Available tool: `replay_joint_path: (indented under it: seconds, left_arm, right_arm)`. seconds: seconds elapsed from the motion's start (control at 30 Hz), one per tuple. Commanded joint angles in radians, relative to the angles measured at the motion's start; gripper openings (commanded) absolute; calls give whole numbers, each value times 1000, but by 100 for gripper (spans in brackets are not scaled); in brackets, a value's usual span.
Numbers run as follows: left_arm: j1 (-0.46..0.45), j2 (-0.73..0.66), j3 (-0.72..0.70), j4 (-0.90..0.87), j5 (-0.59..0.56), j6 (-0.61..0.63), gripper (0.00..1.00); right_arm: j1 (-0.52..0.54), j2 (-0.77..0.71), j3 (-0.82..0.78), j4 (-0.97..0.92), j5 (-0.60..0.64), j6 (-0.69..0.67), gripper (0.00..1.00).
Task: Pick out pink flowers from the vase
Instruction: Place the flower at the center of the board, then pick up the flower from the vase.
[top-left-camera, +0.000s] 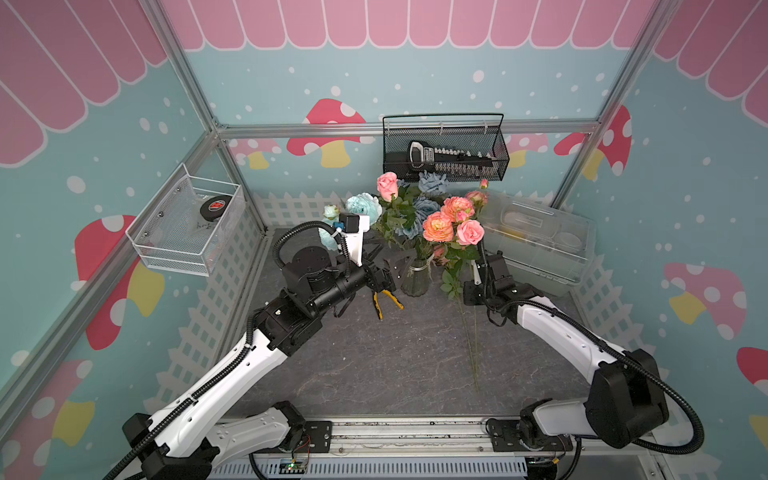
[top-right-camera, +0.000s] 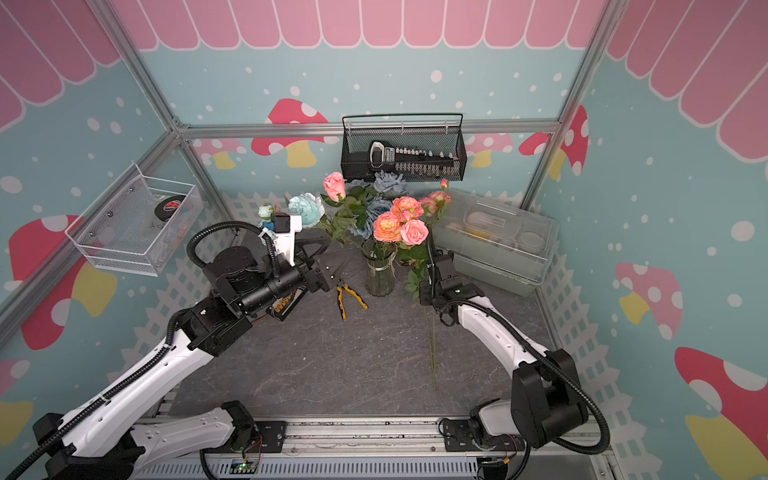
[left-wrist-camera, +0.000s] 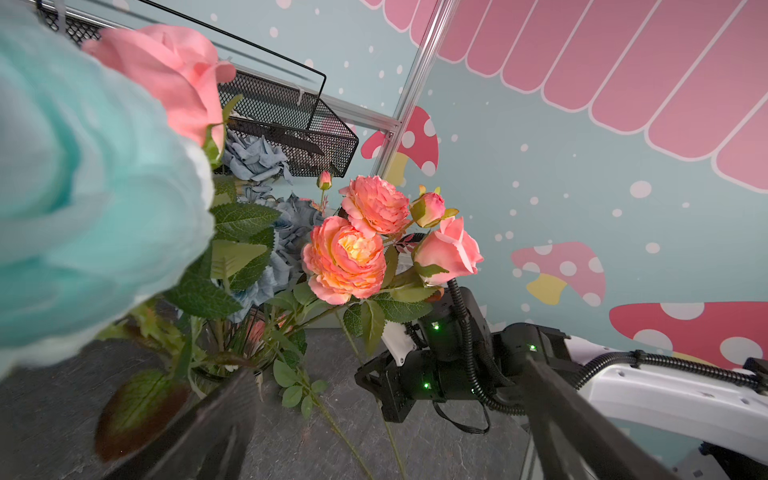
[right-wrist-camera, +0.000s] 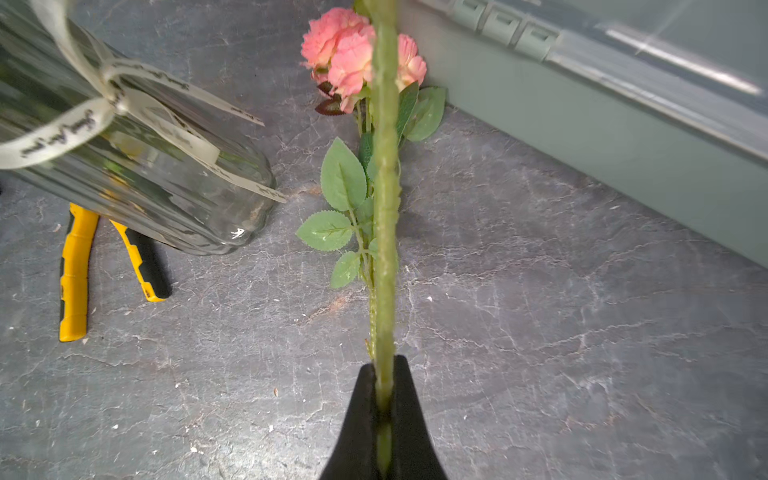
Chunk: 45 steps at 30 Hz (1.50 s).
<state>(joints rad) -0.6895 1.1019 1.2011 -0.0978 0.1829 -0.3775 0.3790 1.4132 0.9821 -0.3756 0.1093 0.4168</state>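
Right gripper (right-wrist-camera: 385, 365) clenched on one green stem (right-wrist-camera: 384, 166) | pink flowers (top-left-camera: 470, 232) just above it, right of the vase (top-left-camera: 415, 278) | stem near upright, seemingly clear of the neck | left gripper (top-right-camera: 332, 266) splayed, empty, left of the vase.

Lab robot cell: aluminium frame (top-left-camera: 270, 132), printed walls (top-left-camera: 457, 75)

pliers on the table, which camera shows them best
In a top view the pliers show nearly whole, both yellow-and-black handles spread apart. In a top view only their handles clear the left arm. The right wrist view gives the handles only, cut off by the vase. The left wrist view shows none.
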Motion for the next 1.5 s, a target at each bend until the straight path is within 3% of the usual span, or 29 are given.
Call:
replay_joint_path:
  seconds: [0.0,0.3,0.5,0.63,0.7,0.77,0.93,1.1,1.27,1.33,1.47]
  left_arm:
    - [-13,41,-26,43,4,61,99]
    - [-166,105,-78,147,-143,359,99]
    - [-171,151,-117,222,-198,379,99]
    - [-173,177,-157,309,-235,377,99]
    - [-183,196,-180,361,-270,392,99]
    - [-204,216,-199,411,-301,432,99]
    - [-296,318,-274,694,-483,633,99]
    - [-342,531,-285,1051,-676,812,97]
    - [-371,676,-249,1280,-718,892,90]
    - [-370,711,-215,1284,-740,902,85]
    - [-369,793,-160,1377,-794,973,64]
  right_arm:
    - [-2,54,-11,53,-75,-4,0]
    - [-2,134,-12,74,-39,-3,3]
    - [-2,124,-12,84,3,9,36]
    - [-3,59,-33,95,26,19,51]
    - [-1,-5,-61,111,40,28,68]
    - [-2,-73,-77,107,61,33,72]
    - [-2,-269,-121,87,146,46,74]
    - [-2,-415,-144,63,188,46,74]
    - [-2,-504,-149,28,209,40,75]
    - [-2,-537,-153,18,209,40,75]
    - [-2,-601,-173,11,196,42,75]
